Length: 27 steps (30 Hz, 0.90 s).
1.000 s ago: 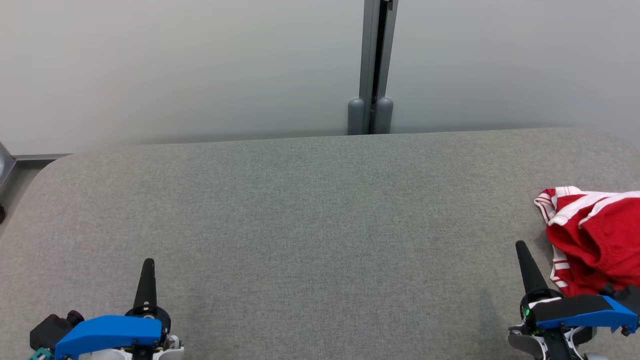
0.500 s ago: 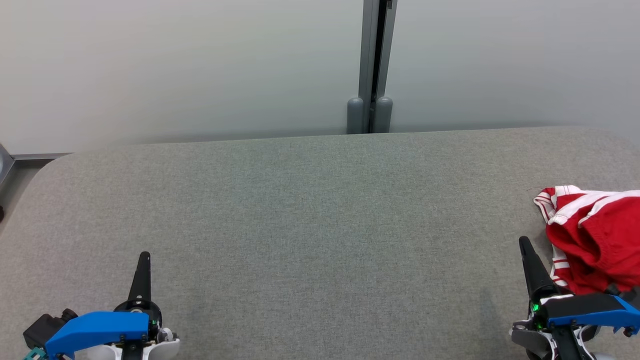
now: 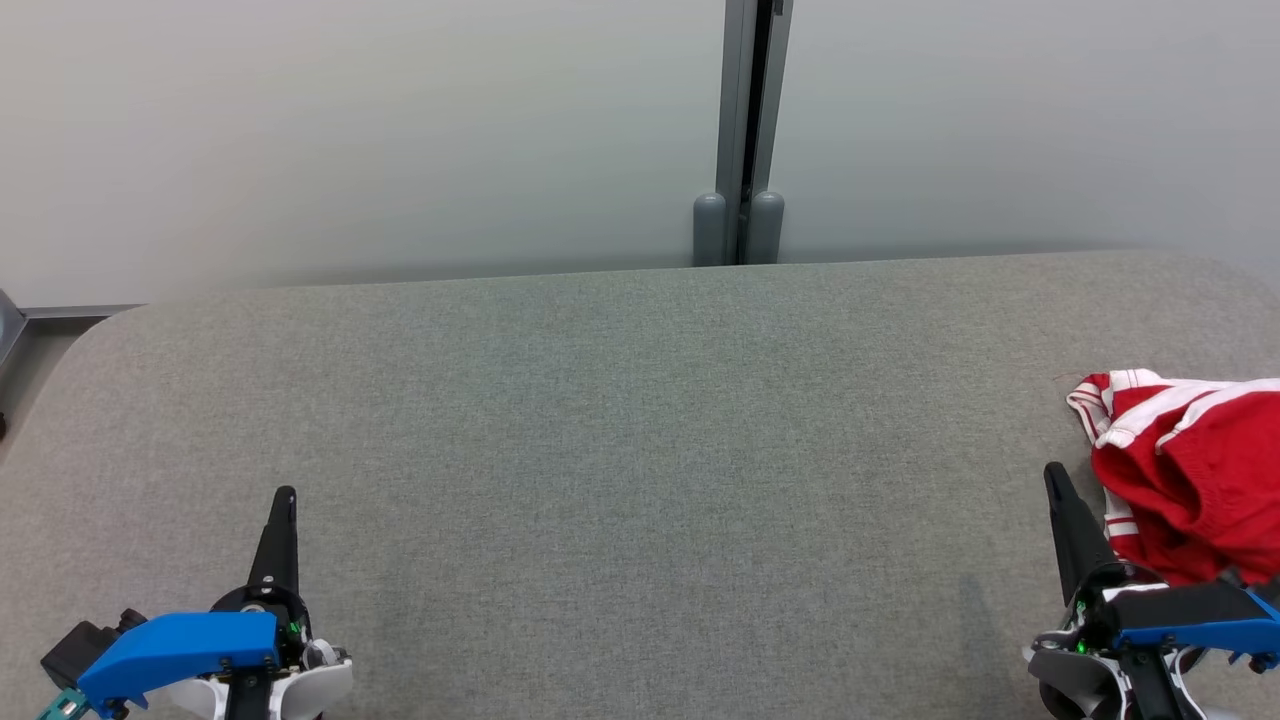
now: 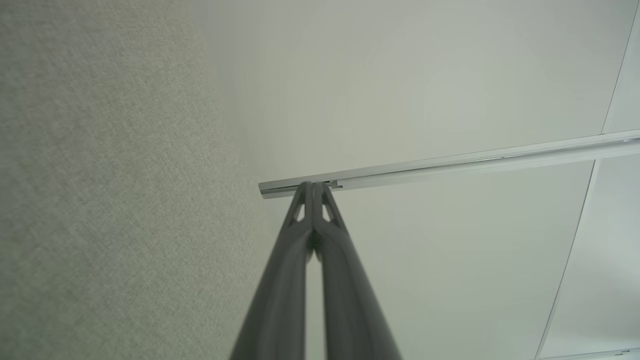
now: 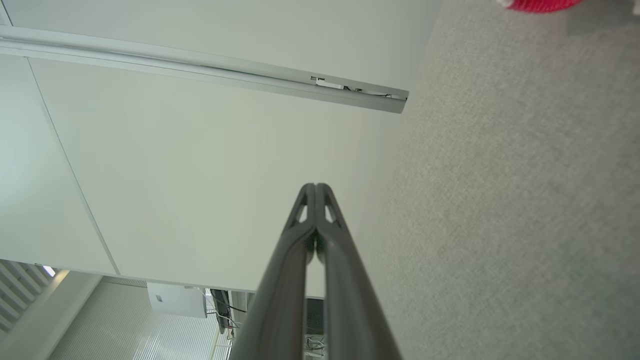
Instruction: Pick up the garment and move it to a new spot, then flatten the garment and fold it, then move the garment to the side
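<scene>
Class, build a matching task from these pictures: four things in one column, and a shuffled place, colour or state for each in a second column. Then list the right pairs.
Column one
1. garment
2. left gripper
3. right gripper
4. table

Column two
A. grey, fabric-covered
B. shut, at the head view's lower left
C. red with white stripes, crumpled at the right
D. shut, at the lower right, just beside the garment

Pairs: 1-C, 2-B, 3-D, 4-A

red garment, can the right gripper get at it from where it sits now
Probably yes: the garment lies bunched just right of the shut right gripper, with nothing between them; it must open first.
</scene>
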Motion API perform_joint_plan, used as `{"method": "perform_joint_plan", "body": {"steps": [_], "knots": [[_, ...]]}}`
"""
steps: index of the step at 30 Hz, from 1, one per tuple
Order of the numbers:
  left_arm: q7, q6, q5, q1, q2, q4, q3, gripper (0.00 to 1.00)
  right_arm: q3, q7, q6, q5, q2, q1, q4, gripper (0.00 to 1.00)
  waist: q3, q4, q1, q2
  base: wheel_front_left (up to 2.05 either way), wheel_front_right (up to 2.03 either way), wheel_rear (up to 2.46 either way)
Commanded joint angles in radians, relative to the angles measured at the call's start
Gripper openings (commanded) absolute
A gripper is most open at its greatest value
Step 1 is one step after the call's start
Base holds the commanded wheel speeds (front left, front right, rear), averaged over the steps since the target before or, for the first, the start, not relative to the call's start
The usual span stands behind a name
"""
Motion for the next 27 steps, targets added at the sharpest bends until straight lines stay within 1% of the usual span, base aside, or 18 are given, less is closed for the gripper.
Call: {"method": "perform_joint_plan", "body": {"steps": [1, 23, 27], "knots": [[0.008, -0.001, -0.022, -0.018, -0.001, -0.011, 0.010, 0.00, -0.003, 0.007, 0.000, 0.027, -0.007, 0.009, -0.012, 0.00, 0.000, 0.000, -0.0001, 0.0000, 0.00, 0.00, 0.00], [0.047, -0.001, -0.172, -0.030, -0.002, -0.033, 0.025, 0.00, -0.015, 0.047, 0.000, 0.182, -0.007, 0.016, -0.045, 0.00, 0.005, -0.003, -0.0001, 0.0000, 0.00, 0.00, 0.00], [0.049, -0.001, -0.173, -0.029, -0.002, -0.032, 0.026, 0.00, -0.015, 0.048, 0.000, 0.185, -0.008, 0.017, -0.047, 0.00, 0.005, -0.003, -0.0001, 0.0000, 0.00, 0.00, 0.00]]}}
